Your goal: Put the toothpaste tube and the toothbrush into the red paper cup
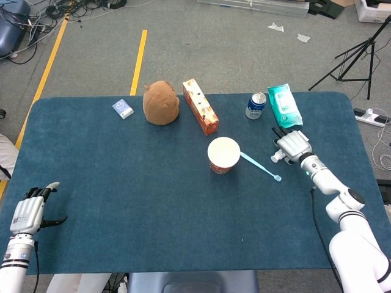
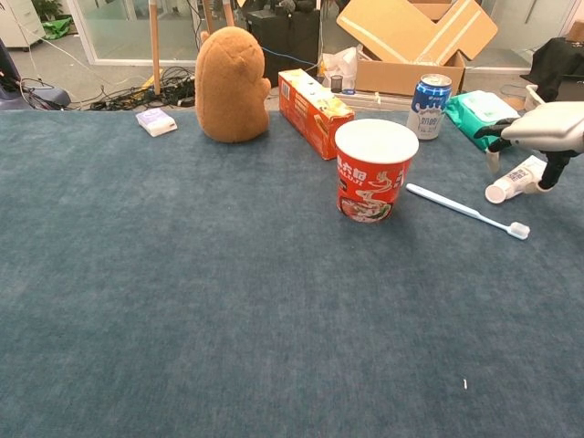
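The left hand (image 1: 27,212) is waiting at the near left corner of the table (image 1: 122,201), holding nothing, its fingers apart; it is well apart from the task's things, so I judge it is not taking part in this step. At the far side a small pack (image 1: 123,108), a plush toy (image 1: 161,102) and a carton (image 1: 200,114) are lying or standing, not needed for the task. The cup (image 2: 376,169) is standing upright near the middle with its mouth open to the top, ready for receiving things. The toothbrush (image 2: 467,211) is lying flat just to its right. The tube (image 2: 516,179) is lying on the cloth beyond the brush. The right hand (image 2: 546,130) is hovering over the tube, fingers reaching down around it; whether they are already gripping it I cannot tell. Behind are standing a can (image 1: 255,105) and a wipes pack (image 1: 284,105)
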Controlling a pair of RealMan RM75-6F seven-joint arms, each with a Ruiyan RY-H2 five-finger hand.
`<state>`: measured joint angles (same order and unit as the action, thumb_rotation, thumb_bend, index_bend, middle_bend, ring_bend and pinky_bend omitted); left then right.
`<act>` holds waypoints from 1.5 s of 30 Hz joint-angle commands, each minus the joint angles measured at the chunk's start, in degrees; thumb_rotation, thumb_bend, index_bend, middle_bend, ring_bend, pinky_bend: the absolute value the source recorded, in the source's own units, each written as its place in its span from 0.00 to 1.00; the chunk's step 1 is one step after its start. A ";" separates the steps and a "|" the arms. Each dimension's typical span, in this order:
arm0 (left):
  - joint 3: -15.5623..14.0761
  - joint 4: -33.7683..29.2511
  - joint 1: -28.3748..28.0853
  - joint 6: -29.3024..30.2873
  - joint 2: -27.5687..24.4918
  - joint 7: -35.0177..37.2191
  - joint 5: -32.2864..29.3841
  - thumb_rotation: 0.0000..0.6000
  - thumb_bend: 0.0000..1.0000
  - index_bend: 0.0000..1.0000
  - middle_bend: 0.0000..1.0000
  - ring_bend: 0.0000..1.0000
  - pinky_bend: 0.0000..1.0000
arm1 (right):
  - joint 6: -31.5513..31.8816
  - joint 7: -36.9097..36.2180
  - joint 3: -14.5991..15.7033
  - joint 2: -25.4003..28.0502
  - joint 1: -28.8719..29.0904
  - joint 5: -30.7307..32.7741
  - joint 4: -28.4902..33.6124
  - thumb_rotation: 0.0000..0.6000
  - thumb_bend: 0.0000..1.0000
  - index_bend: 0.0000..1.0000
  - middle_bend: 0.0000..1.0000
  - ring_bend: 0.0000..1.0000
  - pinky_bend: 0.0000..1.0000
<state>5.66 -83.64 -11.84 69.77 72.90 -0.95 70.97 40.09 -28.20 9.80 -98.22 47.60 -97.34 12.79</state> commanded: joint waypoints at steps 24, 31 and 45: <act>-0.25 0.46 0.32 -0.07 -0.02 1.17 -0.13 1.00 0.03 0.16 0.28 0.22 0.13 | -2.16 4.01 -1.00 -2.85 0.14 0.98 -2.40 1.00 0.20 0.43 0.00 0.00 0.33; -0.34 0.72 0.61 0.08 0.05 1.62 -0.16 1.00 0.02 0.16 0.28 0.22 0.13 | -2.92 4.36 -1.27 -3.23 0.21 1.27 -2.62 1.00 0.20 0.46 0.00 0.00 0.33; -0.38 1.09 0.78 0.13 0.20 2.33 0.07 1.00 0.03 0.16 0.28 0.22 0.13 | -1.20 5.85 -2.77 -4.33 -0.48 2.59 -3.14 1.00 0.20 0.61 0.04 0.00 0.33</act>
<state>5.28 -82.56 -11.07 69.91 73.10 1.37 71.05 38.76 -22.41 7.20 -102.46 47.23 -94.92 9.68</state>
